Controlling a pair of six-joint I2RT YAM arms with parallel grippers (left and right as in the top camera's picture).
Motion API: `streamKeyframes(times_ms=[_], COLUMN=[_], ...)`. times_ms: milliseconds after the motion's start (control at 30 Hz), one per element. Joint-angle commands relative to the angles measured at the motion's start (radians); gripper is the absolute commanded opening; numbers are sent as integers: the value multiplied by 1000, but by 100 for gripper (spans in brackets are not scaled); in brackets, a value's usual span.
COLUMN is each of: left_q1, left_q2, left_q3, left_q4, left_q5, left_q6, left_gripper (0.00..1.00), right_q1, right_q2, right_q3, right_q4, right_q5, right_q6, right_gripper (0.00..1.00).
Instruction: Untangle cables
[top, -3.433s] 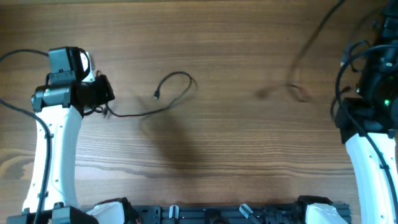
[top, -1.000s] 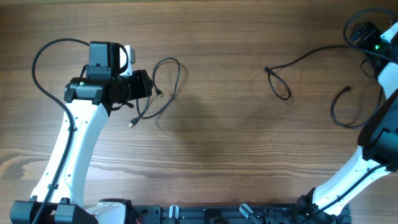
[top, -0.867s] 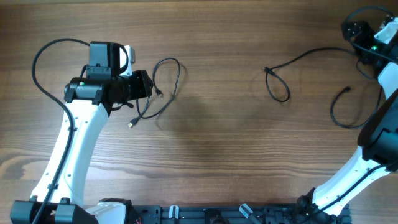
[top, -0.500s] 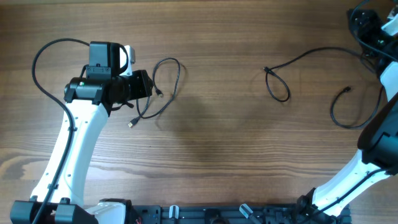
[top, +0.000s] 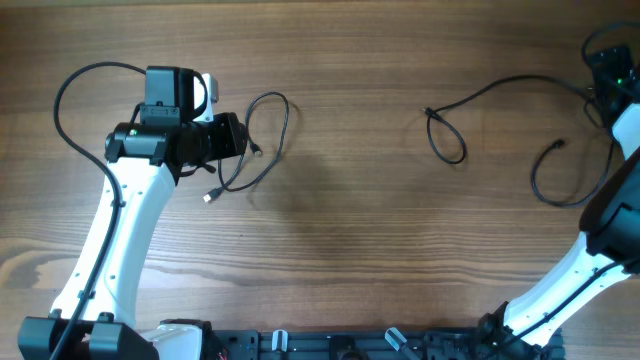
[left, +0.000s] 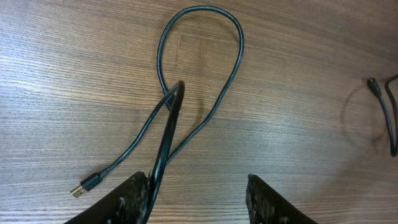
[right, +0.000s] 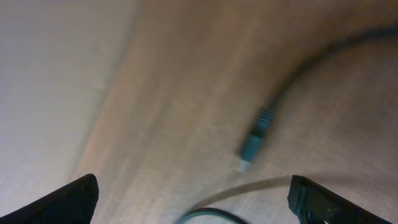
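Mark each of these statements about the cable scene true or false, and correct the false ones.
1. The left end effector has its fingers spread apart. True.
2. The left cable ends in a metallic plug lying on the table. True.
3. The left cable is knotted together with the long right cable. False: the two lie apart, with bare wood between them.
4. The right end effector is clamped on a small plug. False: its fingers stand wide apart, and the plug lies on the table, untouched.
5. The left cable lies in a straight line. False: it curls into a loop ahead of the left end effector.
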Motion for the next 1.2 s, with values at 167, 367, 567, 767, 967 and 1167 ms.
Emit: streamKeyframes(times_ms=[167, 367, 567, 767, 967, 1167], left_q1=[-5, -5, -5, -5, -5, -5], left_q2=[10, 10, 10, 10, 10, 10], left_q3=[-5, -5, -5, -5, -5, -5], left_q4=[3, 2, 2, 2, 2, 2], left_q5=[8, 9, 9, 9, 9, 9], left_q6=[5, 5, 5, 5, 5, 5], left_gripper=[56, 56, 56, 56, 58, 57], right_q1=[-49, -46, -43, -47, -49, -39], right_q2=[54, 56, 64, 129, 163, 168], right_q3=[15, 13, 13, 15, 18, 18], right_q4=[-114, -102, 24, 111, 161, 268], right_q5=[204, 219, 169, 104, 60, -126], right_q6=[182, 222, 171, 179, 179, 127], right_gripper=[100, 100, 99, 100, 100, 100])
